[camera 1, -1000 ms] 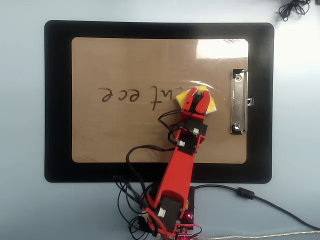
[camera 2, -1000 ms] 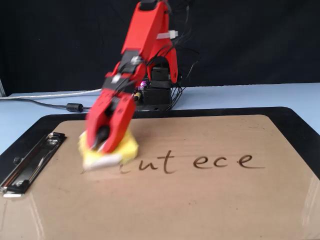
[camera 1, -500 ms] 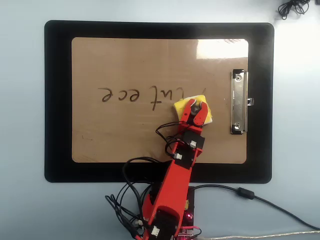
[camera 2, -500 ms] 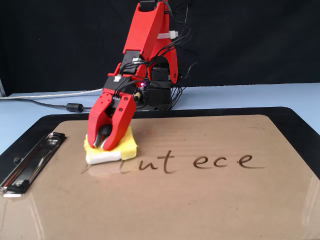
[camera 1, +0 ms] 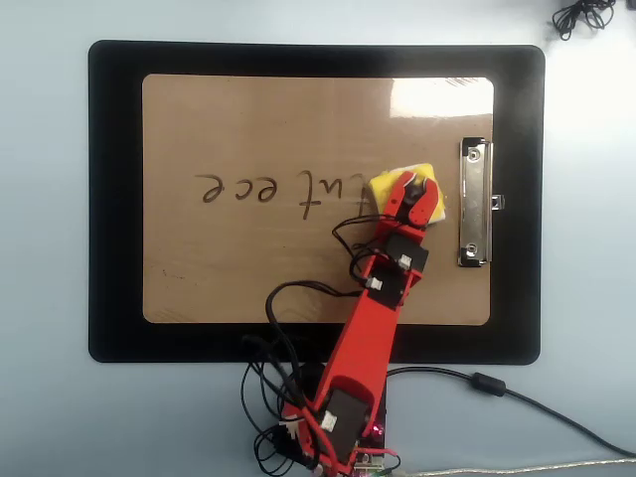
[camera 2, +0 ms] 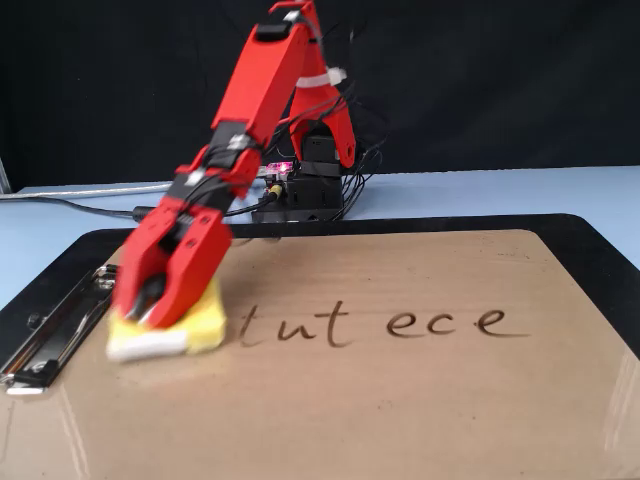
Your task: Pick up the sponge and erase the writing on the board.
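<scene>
The rubbing step is under way. The red claw (camera 2: 150, 305) is closed on the small yellow square sponge with a white edge (camera 2: 165, 330) and presses it down on the big tan-brown shiny clipboard (camera 1: 248, 129), which lies on a black mat (camera 1: 114, 199) on the pale blue bench (camera 1: 45, 238).

The sponge sits under the claw tips — it peeks out on both sides of them in the overhead view (camera 1: 376, 186). It is near the silver metal clip (camera 1: 474, 204), between the clip and the thin dark handwritten letters (camera 1: 283, 189). The sponge is just beside the end of the writing nearest the clip, and the first marks there look faint and smudged in the fixed view. The rest of the line looks full and dark.

So I think only a small bit is wiped. The next move should slide the sponge along the line, away from the clip, over every letter. It should push down flat — and not so hard that the sponge tips or slips out of the claw.
</scene>
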Controlling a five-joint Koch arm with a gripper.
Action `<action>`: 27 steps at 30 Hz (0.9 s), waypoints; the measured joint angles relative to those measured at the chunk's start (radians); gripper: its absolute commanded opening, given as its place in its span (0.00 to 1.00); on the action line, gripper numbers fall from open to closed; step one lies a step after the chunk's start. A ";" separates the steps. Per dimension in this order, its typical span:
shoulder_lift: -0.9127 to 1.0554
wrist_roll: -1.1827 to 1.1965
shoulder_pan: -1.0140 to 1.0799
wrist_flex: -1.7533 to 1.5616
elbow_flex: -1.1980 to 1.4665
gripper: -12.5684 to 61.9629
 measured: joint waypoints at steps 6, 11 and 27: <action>0.189 -0.049 -0.077 0.005 0.225 0.06; -0.098 -0.098 -0.153 -0.023 -0.110 0.06; 0.282 -0.388 -0.440 -0.003 0.334 0.06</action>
